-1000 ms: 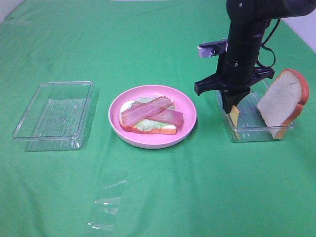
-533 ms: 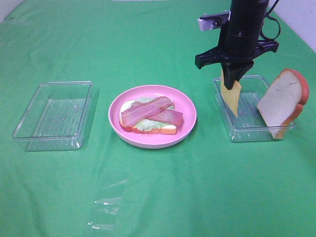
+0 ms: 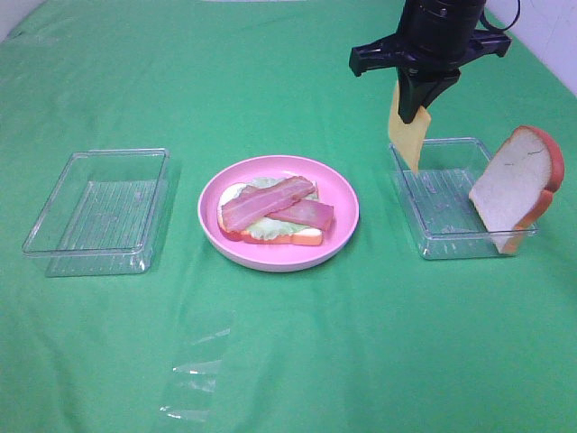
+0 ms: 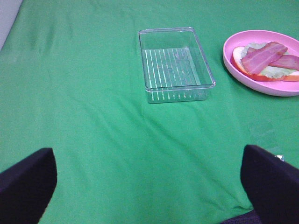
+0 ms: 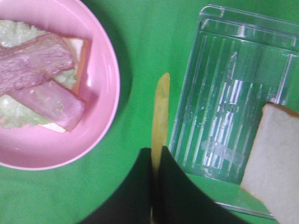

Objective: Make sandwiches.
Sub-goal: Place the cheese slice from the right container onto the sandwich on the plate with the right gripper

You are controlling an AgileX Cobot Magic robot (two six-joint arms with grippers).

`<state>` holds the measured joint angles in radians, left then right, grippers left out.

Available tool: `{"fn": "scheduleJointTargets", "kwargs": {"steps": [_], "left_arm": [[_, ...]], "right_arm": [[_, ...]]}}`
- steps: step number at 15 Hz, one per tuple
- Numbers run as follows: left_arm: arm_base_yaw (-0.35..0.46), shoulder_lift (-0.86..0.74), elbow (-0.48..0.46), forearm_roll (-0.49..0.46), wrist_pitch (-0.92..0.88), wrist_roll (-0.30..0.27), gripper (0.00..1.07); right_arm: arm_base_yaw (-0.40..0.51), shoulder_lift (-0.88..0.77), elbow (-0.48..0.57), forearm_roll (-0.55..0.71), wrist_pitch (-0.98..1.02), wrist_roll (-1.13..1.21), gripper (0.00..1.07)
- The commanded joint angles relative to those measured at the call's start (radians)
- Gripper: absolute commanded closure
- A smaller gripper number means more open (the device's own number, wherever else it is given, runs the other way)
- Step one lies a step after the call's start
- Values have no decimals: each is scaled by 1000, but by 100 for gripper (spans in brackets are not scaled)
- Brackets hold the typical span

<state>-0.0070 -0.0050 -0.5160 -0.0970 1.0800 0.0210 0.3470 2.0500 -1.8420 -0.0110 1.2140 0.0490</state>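
Sandwich, partly built, lies on the round pink plate near the middle of the table: 1 slice of white bread with orange-brown crust at the bottom, pale green lettuce over it, and 2 reddish bacon strips crossing on top. Surface is a green cloth covering the whole table, lightly creased, with a faint shiny patch of clear film on the near side left of centre. A strip of pale wall or floor shows at the far left and far right corners; nothing more of the room can be made out. Left of the plate sits 1 clear plastic tray with a ribbed bottom. Right of the plate sits a 2nd clear tray, with 1 bread slice leaning upright against its right end. Right gripper hangs above the far left corner of that tray, fingers pressed together on the top edge of a yellow cheese slice, which dangles vertically, clear of the tray; in the right wrist view the cheese appears edge-on between the plate and the tray. Left gripper is out of the high view; its wrist view shows 2 dark fingertips spread wide apart over bare cloth, holding nothing, with the left tray and the plate beyond.
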Motion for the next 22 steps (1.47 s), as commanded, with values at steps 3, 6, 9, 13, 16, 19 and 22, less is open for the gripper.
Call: {"fn": "scheduleJointTargets", "kwargs": {"steps": [3,6,9,13,16,19,22], "left_arm": [[1,-14,-1,-9,-3,2,7],[1,-14,-1,-9,-3,2,7],[1,-14,-1,-9,-3,2,7],[1,-14,-1,-9,-3,2,7],[1,-14,-1,-9,-3,2,7],[1,-14,-1,-9,-3,2,7],[1,-14,-1,-9,-3,2,7]], "right_arm": [[144,33,-5,90,-92,-18,107],[240,61,-5,197,-214,-18,107],[259,88,-5,245,-249,-18,107],[259,144,-5,239,-277,-21,107],[259,159,-5,242,-303,-22,107],[257,190,-5,208,-304,-23,107],[258,229,-5,63,-298,11,107]]}}
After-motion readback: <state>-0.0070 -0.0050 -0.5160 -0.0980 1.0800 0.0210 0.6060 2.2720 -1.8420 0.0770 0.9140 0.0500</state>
